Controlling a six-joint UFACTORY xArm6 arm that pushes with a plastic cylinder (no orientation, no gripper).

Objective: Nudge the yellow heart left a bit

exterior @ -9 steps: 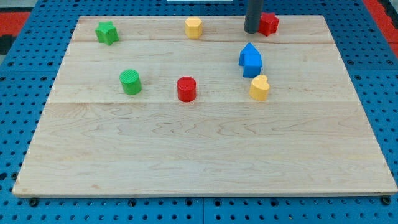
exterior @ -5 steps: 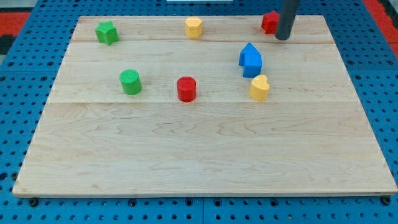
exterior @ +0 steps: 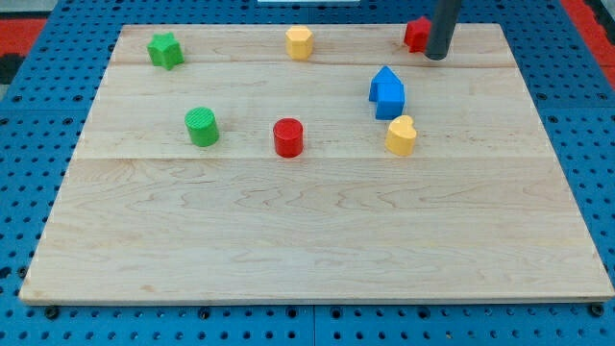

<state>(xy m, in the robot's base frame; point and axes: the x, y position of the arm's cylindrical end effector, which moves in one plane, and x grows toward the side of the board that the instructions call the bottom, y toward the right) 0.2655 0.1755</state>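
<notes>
The yellow heart (exterior: 401,135) lies on the wooden board right of centre, just below the blue house-shaped block (exterior: 386,92) and almost touching it. My tip (exterior: 437,56) is at the view's top right, up and to the right of the heart and well apart from it. The rod partly hides a red block (exterior: 415,34) just left of it.
A red cylinder (exterior: 287,137) and a green cylinder (exterior: 202,127) stand left of the heart. A yellow block (exterior: 299,42) and a green star-like block (exterior: 165,50) sit along the top. The board's right edge (exterior: 557,144) borders a blue pegboard.
My tip moved from the left side of the red block at the top to its right side, then stayed there. No block has visibly shifted.
</notes>
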